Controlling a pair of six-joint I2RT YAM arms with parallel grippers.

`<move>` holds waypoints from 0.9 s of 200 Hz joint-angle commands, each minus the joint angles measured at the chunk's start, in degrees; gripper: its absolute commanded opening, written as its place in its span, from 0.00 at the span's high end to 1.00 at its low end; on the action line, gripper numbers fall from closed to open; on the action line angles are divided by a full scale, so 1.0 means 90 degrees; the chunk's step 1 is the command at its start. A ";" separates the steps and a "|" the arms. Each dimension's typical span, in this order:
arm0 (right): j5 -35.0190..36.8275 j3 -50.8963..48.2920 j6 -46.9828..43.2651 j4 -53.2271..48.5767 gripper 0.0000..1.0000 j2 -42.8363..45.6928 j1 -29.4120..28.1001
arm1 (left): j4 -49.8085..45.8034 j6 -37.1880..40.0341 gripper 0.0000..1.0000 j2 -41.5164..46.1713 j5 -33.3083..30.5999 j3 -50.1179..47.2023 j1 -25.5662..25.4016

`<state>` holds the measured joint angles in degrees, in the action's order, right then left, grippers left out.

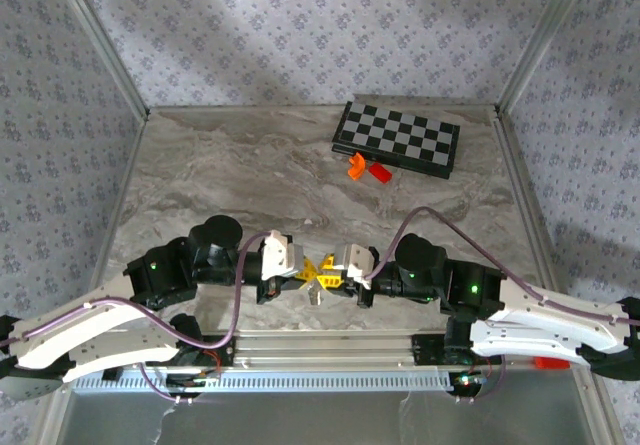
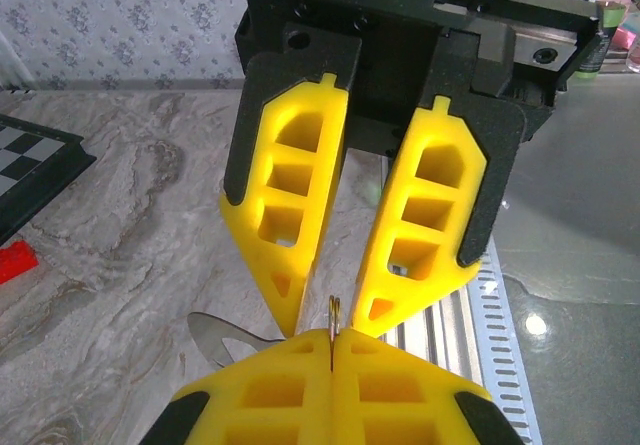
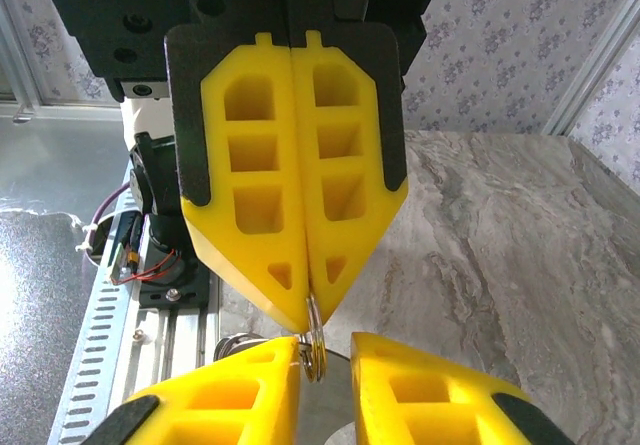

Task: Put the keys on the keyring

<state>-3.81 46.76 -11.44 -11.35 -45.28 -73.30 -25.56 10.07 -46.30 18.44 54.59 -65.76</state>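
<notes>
- One keyring [image 3: 316,363] hangs at the table's [image 1: 250,165] 6 o'clock edge.
- We see our left gripper [image 3: 308,310] clenched on it.
- Our right gripper [image 3: 325,353] stands released, fingers flanking the ring, a key [image 2: 225,337] at its 6 o'clock.

Keyring [image 3: 315,355]: thin gold-coloured wire loop, seen nearly edge-on. One part is pinched betw. the closed tips of the left gripper [image 3: 308,317]; the rest sticks out into the gap betw. the parted tips of the right gripper [image 3: 325,340], close to one tip. Held off the table, near the front edge, approx mid-width. Key [image 2: 225,340]: silver metal, just beside & below the ring. Threaded on it or not, can't tell.
</notes>
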 commanded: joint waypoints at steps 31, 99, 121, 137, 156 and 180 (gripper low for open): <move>0.0063 0.0079 -0.0047 0.0240 0.94 0.0027 -0.0069 | 0.0089 0.0107 1.00 -0.0041 0.0100 0.0253 -0.0047; -0.0308 -0.0606 0.0178 0.1398 1.00 0.0587 -0.0035 | 0.1122 -0.0439 0.76 0.0716 -0.0256 -0.0486 -0.0038; -0.0696 -0.0970 0.0492 0.2365 1.00 0.0722 0.0048 | 0.1802 -0.0821 0.76 0.1080 -0.0219 -0.0951 -0.0016; -0.0846 -0.1097 0.0601 0.2827 1.00 0.0700 0.0060 | 0.1955 -0.0926 0.76 0.1160 -0.0120 -0.1033 -0.0015; -0.1017 -0.1239 0.0737 0.3284 1.00 0.0640 0.0069 | 0.2031 -0.0999 0.76 0.1151 0.0072 -0.0998 -0.0016; -0.1095 -0.1220 0.0801 0.3479 1.00 0.0478 0.0084 | 0.2134 -0.1041 0.76 0.1149 0.0239 -0.1005 -0.0013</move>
<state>-11.27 35.81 -6.48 12.27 -40.25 -72.84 -10.59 2.44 -36.10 17.93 45.04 -65.76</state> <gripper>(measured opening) 0.052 0.241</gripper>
